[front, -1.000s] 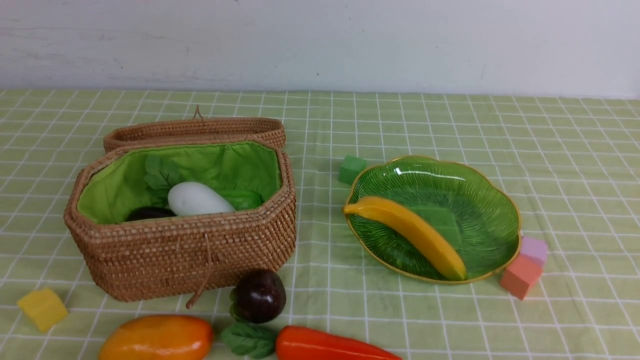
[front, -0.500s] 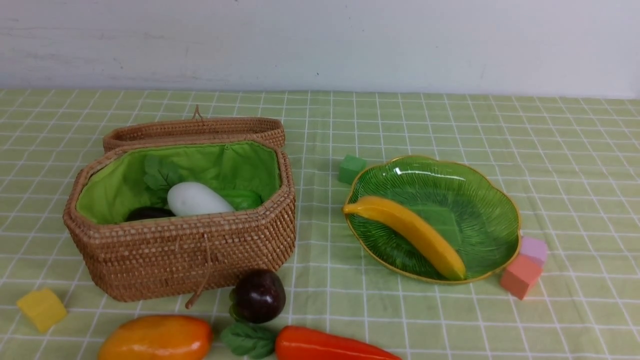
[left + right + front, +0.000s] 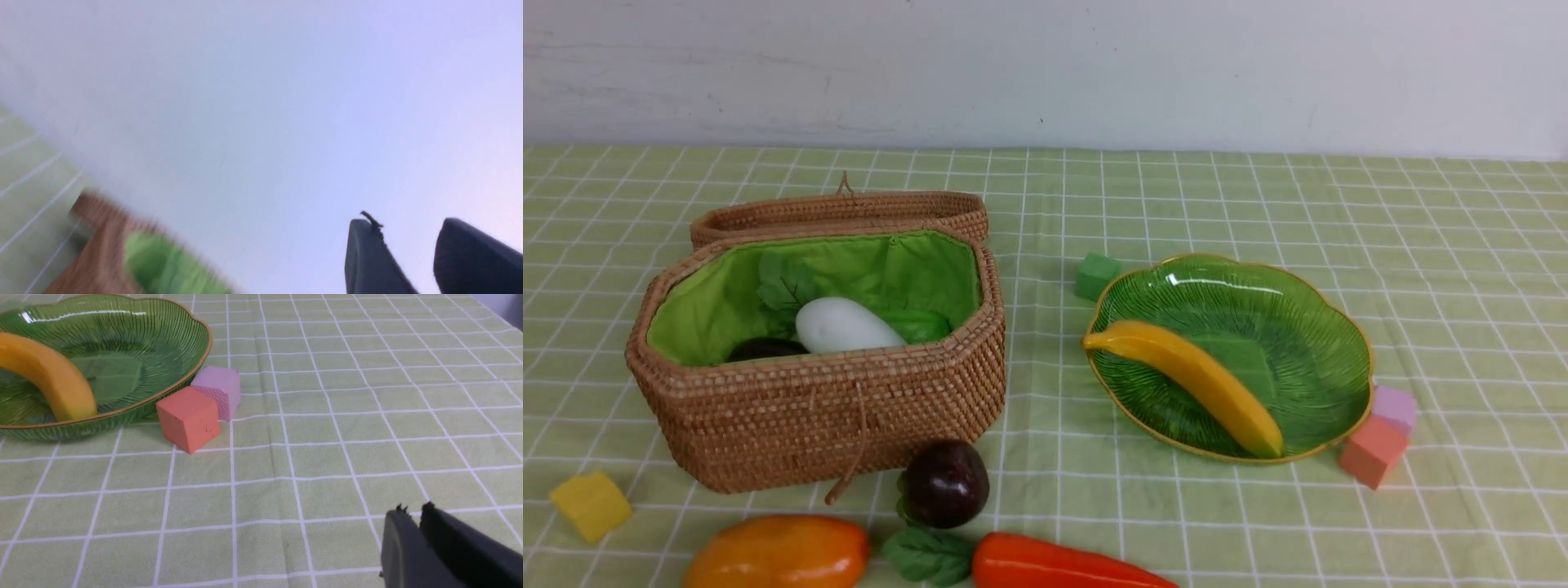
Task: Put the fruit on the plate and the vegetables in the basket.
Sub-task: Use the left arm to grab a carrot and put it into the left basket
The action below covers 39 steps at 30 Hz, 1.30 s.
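The left gripper (image 3: 408,228) shows only in its own wrist view. Its two dark fingers stand apart with nothing between them, and it points toward the wall above a blurred edge of the wicker basket (image 3: 833,416). The right gripper (image 3: 412,508) has its fingers almost together and holds nothing. It hangs low over the green checked cloth (image 3: 327,416), near the orange cube (image 3: 188,417) and the pink cube (image 3: 218,390) that lie just beside the green glass plate (image 3: 1307,327). Neither gripper appears in the front view.

The white radish (image 3: 841,325) and the dark eggplant (image 3: 764,349) lie inside the basket, and the banana (image 3: 1192,380) lies across the plate. The mango (image 3: 780,551), the round maroon fruit (image 3: 946,482) and the carrot (image 3: 1054,563) are on the cloth in front of the basket, so I judge the task about half done.

These toys look glossy and hard, probably light, so the fingers may slip on them. I would take the mango across its narrow width at the middle. The maroon fruit can roll, so a grip across its widest part from above seems safest. The carrot tapers, so its thick part near the leaves is best. The plate is glass, and fruit should be set on it softly.
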{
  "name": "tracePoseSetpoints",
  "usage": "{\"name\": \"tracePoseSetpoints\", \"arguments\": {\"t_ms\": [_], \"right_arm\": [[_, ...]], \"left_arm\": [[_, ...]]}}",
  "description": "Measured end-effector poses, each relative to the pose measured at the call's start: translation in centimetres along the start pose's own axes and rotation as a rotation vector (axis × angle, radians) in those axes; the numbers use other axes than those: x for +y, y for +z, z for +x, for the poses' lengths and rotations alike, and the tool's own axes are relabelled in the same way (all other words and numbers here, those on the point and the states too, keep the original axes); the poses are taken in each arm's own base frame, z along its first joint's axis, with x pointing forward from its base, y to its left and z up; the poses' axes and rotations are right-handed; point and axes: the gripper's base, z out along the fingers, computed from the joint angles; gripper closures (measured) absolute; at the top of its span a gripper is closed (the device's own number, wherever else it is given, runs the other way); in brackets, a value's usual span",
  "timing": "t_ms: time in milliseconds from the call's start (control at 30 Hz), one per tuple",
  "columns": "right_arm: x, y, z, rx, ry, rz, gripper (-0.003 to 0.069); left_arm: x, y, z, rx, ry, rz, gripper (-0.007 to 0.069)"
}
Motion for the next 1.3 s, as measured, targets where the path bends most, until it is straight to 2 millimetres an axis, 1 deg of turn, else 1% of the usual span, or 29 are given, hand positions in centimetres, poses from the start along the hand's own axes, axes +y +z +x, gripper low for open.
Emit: {"name": "tracePoseSetpoints", "arguments": {"t_ms": [33, 100, 133, 200, 233, 267, 300, 333, 367, 400, 433, 500, 567, 633, 667, 700, 733, 767, 800, 833, 867, 967, 1033, 1100, 1133, 1167, 1200, 1233, 1300], "right_arm": [[0.0, 0.0, 0.0, 0.0, 0.0, 0.0, 0.0582], [0.0, 0.0, 0.0, 0.0, 0.0, 0.0, 0.0579], [0.0, 0.0, 0.0, 0.0, 0.0, 0.0, 0.0578], [0.0, 0.0, 0.0, 0.0, 0.0, 0.0, 0.0575], [0.0, 0.0, 0.0, 0.0, 0.0, 0.0, 0.0573], [0.0, 0.0, 0.0, 0.0, 0.0, 0.0, 0.0573], [0.0, 0.0, 0.0, 0.0, 0.0, 0.0, 0.0572], [0.0, 0.0, 0.0, 0.0, 0.0, 0.0, 0.0572], [0.0, 0.0, 0.0, 0.0, 0.0, 0.0, 0.0573], [0.0, 0.0, 0.0, 0.0, 0.0, 0.0, 0.0573], [0.0, 0.0, 0.0, 0.0, 0.0, 0.0, 0.0573], [0.0, 0.0, 0.0, 0.0, 0.0, 0.0, 0.0573], [0.0, 0.0, 0.0, 0.0, 0.0, 0.0, 0.0571], [0.0, 0.0, 0.0, 0.0, 0.0, 0.0, 0.0568], [0.0, 0.0, 0.0, 0.0, 0.0, 0.0, 0.0566], [0.0, 0.0, 0.0, 0.0, 0.0, 0.0, 0.0565], [0.0, 0.0, 0.0, 0.0, 0.0, 0.0, 0.0563], [0.0, 0.0, 0.0, 0.0, 0.0, 0.0, 0.0562], [0.0, 0.0, 0.0, 0.0, 0.0, 0.0, 0.0561], [0.0, 0.0, 0.0, 0.0, 0.0, 0.0, 0.056], [0.0, 0.0, 0.0, 0.0, 0.0, 0.0, 0.0559], [0.0, 0.0, 0.0, 0.0, 0.0, 0.0, 0.0552], [0.0, 0.0, 0.0, 0.0, 0.0, 0.0, 0.0551], [0.0, 0.0, 0.0, 0.0, 0.0, 0.0, 0.0549], [0.0, 0.0, 0.0, 0.0, 0.0, 0.0, 0.0548], [0.0, 0.0, 0.0, 0.0, 0.0, 0.0, 0.0547], [0.0, 0.0, 0.0, 0.0, 0.0, 0.0, 0.0547], [0.0, 0.0, 0.0, 0.0, 0.0, 0.0, 0.0545], [0.0, 0.0, 0.0, 0.0, 0.0, 0.0, 0.0542]], "left_arm": [[-0.7, 0.1, -1.2, -0.093, -0.042, 0.038, 0.0386], [-2.5, 0.5, -2.9, -0.163, -0.062, 0.098, 0.0386], [-3.8, 0.6, -3.9, -0.187, -0.058, 0.135, 0.0386], [-6.6, 0.9, -6.0, -0.22, -0.013, 0.213, 0.0386], [-8.8, 1.1, -7.6, -0.242, 0.052, 0.269, 0.0386], [-9.6, 1.3, -8.0, -0.236, 0.093, 0.282, 0.0386], [-11.5, 1.8, -9.2, -0.238, 0.159, 0.313, 0.0386], [-12.6, 1.9, -10.0, -0.249, 0.181, 0.333, 0.0386], [-14.4, 2.5, -11.1, -0.236, 0.241, 0.348, 0.0386], [-16.8, 4.3, -12.3, -0.168, 0.339, 0.33, 0.0386], [-17.9, 4.8, -13.2, -0.156, 0.363, 0.328, 0.0386], [-19.4, 6.9, -13.8, -0.032, 0.429, 0.252, 0.0386], [-20.0, 9.5, -13.7, 0.129, 0.468, 0.145, 0.0386], [-19.3, 12.1, -12.4, 0.303, 0.503, 0.028, 0.0386], [-19.0, 13.1, -11.8, 0.374, 0.513, -0.019, 0.0386], [-18.1, 14.2, -10.8, 0.464, 0.542, -0.079, 0.0386], [-16.8, 15.6, -9.3, 0.578, 0.59, -0.152, 0.0386], [-16.4, 15.9, -8.9, 0.604, 0.608, -0.169, 0.0386], [-15.3, 17.2, -7.7, 0.677, 0.643, -0.21, 0.0386], [-14.5, 17.8, -6.8, 0.738, 0.657, -0.245, 0.0386], [-14.0, 18.1, -6.2, 0.78, 0.659, -0.267, 0.0386], [-12.0, 19.3, -3.3, 0.988, 0.644, -0.329, 0.0386], [-11.5, 19.5, -1.6, 1.119, 0.682, -0.288, 0.0386], [-11.6, 19.4, 1.5, 1.333, 0.783, -0.109, 0.0386], [-11.8, 19.2, 2.3, 1.385, 0.807, -0.052, 0.0386], [-12.0, 19.0, 3.8, 1.473, 0.842, 0.037, 0.0386], [-12.3, 18.7, 4.8, 1.531, 0.86, 0.106, 0.0386], [-12.5, 18.4, 6.5, 1.606, 0.885, 0.183, 0.0386], [-12.6, 17.9, 9.5, 1.719, 0.907, 0.269, 0.0386]]}}
